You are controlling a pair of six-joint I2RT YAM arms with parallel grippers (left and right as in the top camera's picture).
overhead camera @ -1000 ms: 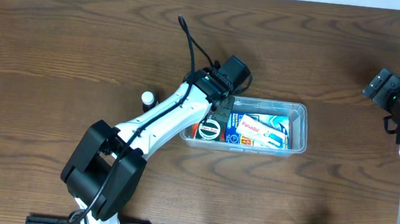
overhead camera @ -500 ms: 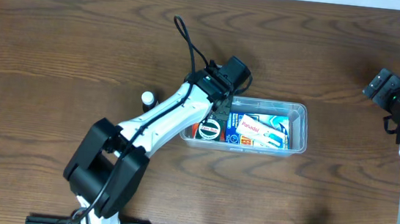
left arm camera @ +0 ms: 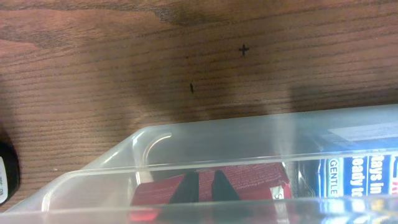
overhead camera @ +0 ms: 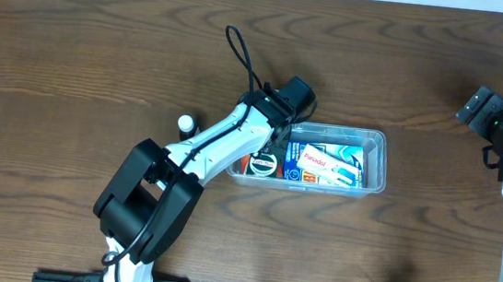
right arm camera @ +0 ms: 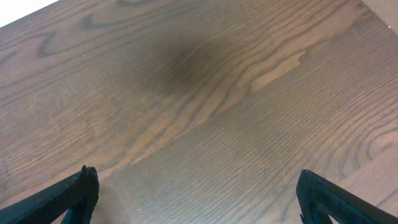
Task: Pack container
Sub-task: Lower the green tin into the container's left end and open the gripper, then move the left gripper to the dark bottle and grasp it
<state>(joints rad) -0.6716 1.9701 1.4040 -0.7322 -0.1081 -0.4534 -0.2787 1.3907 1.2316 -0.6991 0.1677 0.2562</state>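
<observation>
Left gripper (left arm camera: 202, 186): fingertips nearly together, low inside the clear rectangular plastic tub (overhead camera: 384, 163) at mid-table, over a red carton (left arm camera: 249, 177). Cannot tell whether it grips anything. Right gripper (right arm camera: 196, 183): wide apart, empty, far off. Risk: if lifted askew, fingers catch the wall and drag or tip the tub.

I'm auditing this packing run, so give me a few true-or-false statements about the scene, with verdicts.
1. The Panadol box lies inside the container. True.
2. The right end effector is shut. False: its fingers stand wide apart above the table.
3. A white-capped bottle sits outside the container. True.
4. The left end effector hovers above the bottle. False: it is at the container's left end, by a red box.
</observation>
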